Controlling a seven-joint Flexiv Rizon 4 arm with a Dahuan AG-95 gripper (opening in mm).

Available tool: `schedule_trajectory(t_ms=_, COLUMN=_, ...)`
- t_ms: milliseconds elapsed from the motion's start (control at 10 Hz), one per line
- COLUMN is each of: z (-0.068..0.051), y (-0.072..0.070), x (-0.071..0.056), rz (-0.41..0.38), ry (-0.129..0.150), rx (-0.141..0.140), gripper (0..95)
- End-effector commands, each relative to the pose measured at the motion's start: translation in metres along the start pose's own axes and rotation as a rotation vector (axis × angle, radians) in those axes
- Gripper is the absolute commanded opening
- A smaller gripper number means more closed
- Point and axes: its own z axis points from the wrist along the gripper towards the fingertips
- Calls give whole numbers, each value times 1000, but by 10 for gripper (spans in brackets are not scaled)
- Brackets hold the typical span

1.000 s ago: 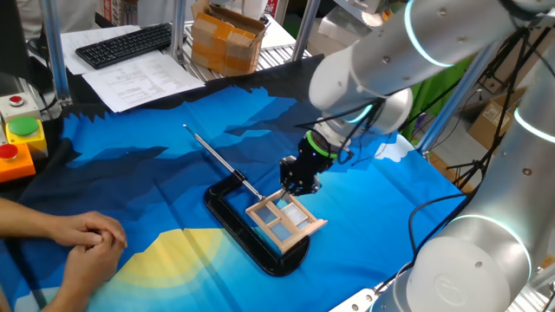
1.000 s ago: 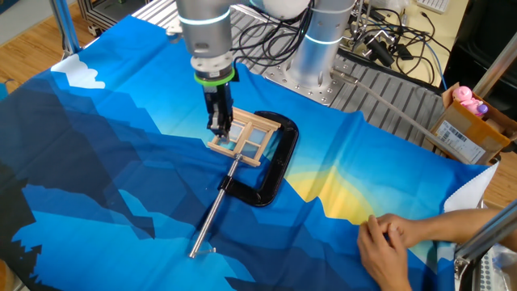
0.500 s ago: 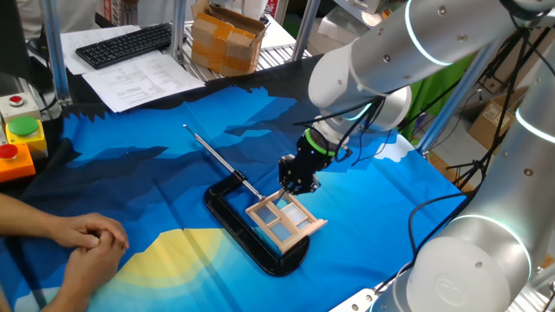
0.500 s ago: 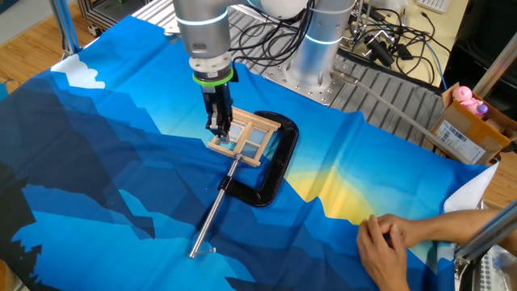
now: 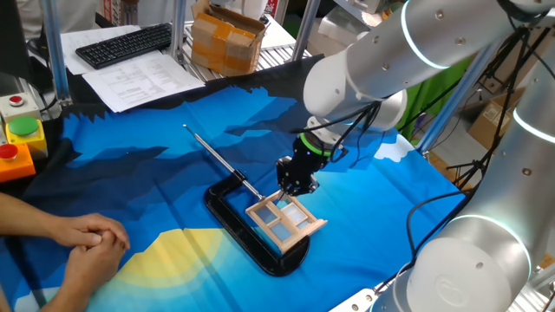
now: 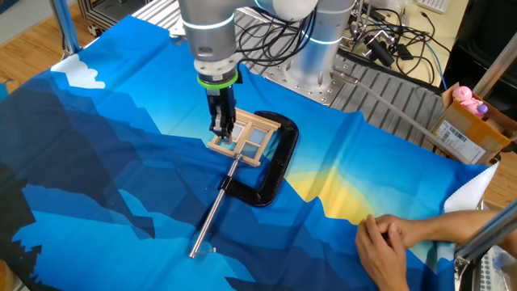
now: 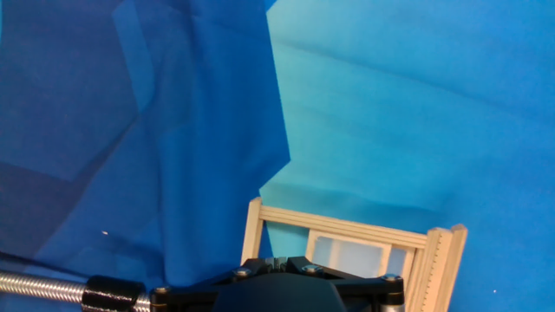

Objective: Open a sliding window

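The gripper (image 5: 289,184), jaws fully together and holding nothing, points steeply down with its tips at the far corner of the sliding window (image 5: 285,217); whether they press the sash or only the frame cannot be told; the small wooden window lies flat on the blue cloth (image 5: 173,165), held in the black clamp (image 5: 247,236), whose metal rod (image 5: 217,158) runs away across the cloth; judged from this, the push on the sash is under way, and only a small part of the slide looks left to do.
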Motion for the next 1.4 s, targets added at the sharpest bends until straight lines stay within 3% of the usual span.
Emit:
schedule_trajectory(t_ms=100, z=1, y=-2, x=0, rz=3, ry=-13, rx=4, gripper=0)
schedule_trajectory(t_ms=700, z=10, y=-5, x=3, rz=-5, ry=-34, rx=8, gripper=0)
schedule_trajectory(t_ms=1000, z=13, y=-9, x=5, rz=-26, ry=-58, rx=22, gripper=0)
schedule_trajectory(t_ms=1400, z=15, y=-12, x=7, rz=-41, ry=-63, rx=35, gripper=0)
